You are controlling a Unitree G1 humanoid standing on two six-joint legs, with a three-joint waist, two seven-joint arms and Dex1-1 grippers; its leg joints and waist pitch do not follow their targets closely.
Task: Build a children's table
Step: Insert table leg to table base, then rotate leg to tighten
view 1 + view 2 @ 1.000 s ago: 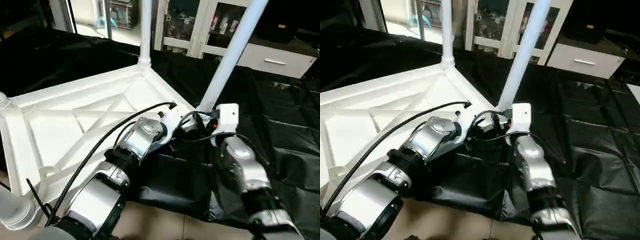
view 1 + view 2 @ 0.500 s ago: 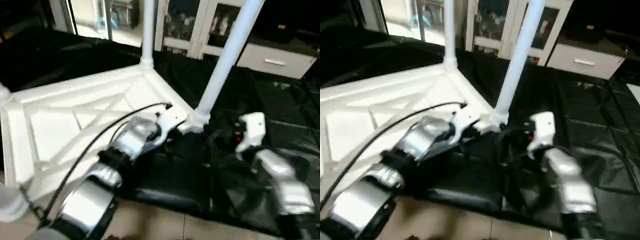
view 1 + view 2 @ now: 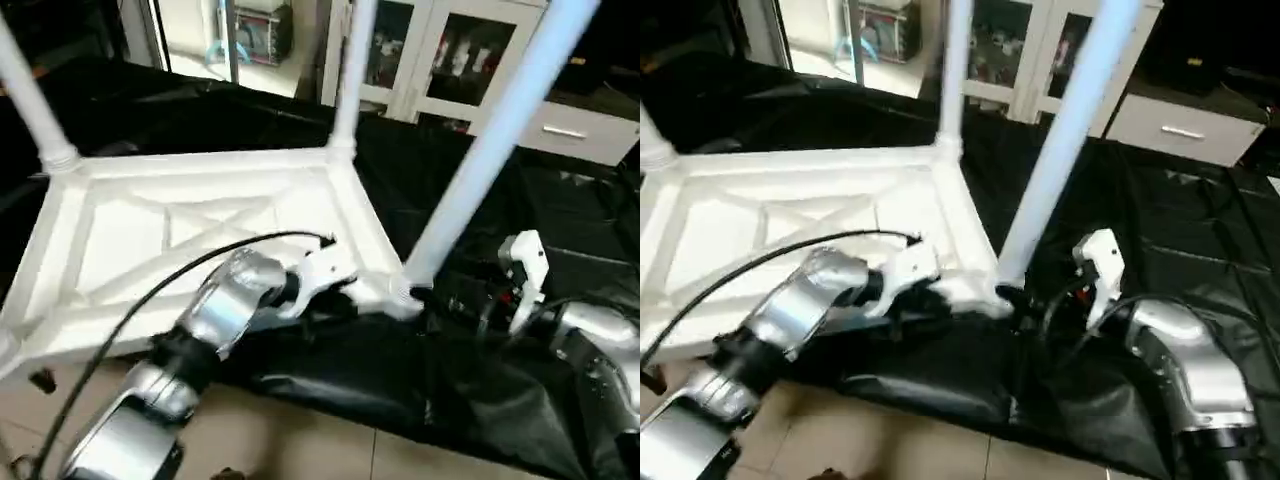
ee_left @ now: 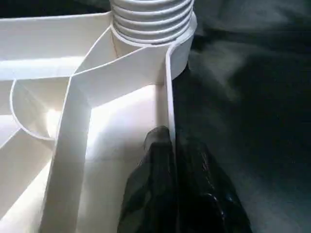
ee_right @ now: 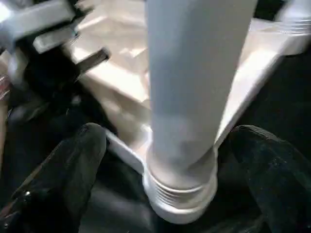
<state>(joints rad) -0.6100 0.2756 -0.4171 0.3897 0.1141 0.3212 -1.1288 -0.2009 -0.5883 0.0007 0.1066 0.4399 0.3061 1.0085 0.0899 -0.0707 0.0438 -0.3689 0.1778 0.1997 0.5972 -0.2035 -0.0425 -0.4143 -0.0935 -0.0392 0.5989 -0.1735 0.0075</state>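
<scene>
Head views: table top [image 3: 200, 215] lies underside up on black sheeting [image 3: 560, 200]; three legs visible, now seen more squarely than a second ago. Right hand [image 3: 1040, 305] has backed off the near leg [image 3: 480, 150], so that leg looks seated.
Left wrist: left hand [image 4: 177, 145] pinched narrow on the rim beside a threaded socket [image 4: 150, 19].
Right wrist: fingers [image 5: 73, 160] wide, straddling the leg base.

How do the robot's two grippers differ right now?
The left gripper is shut, pinching the table top's rim; the right gripper is wide open, holding nothing. The left one's fingers touch the plastic; the right one's fingers stand apart on either side of the leg. Both work at the same corner socket.
</scene>
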